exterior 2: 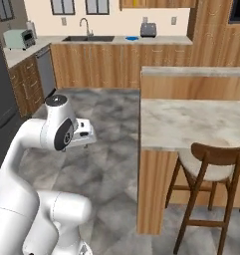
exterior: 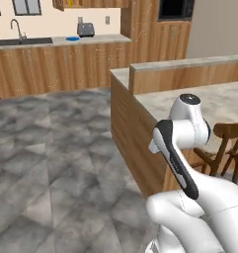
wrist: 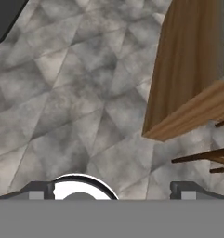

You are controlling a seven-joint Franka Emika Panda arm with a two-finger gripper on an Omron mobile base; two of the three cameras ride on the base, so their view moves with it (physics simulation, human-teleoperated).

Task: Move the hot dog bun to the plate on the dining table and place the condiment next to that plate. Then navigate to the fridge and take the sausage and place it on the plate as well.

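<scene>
Beside dining table [exterior 2: 191, 122], base on grey floor | hand [wrist: 111, 190] aimed down at floor tiles, fingertips [wrist: 39, 190] wide apart, nothing between | tabletop stretch in view bare: bun, plate, condiment, sausage unseen | progress: cannot confirm any step done; likely driving.

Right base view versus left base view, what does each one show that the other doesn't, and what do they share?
Right base view alone: a pale toaster oven on the left counter, and a dark grey appliance under that counter.

Both: a wooden stool with a pale seat tucked at the dining table, a dark oven set in the tall wood cabinet, the far counter with the sink, a blue plate and a grey toaster, the grey tiled floor, and the table's raised ledge.
</scene>
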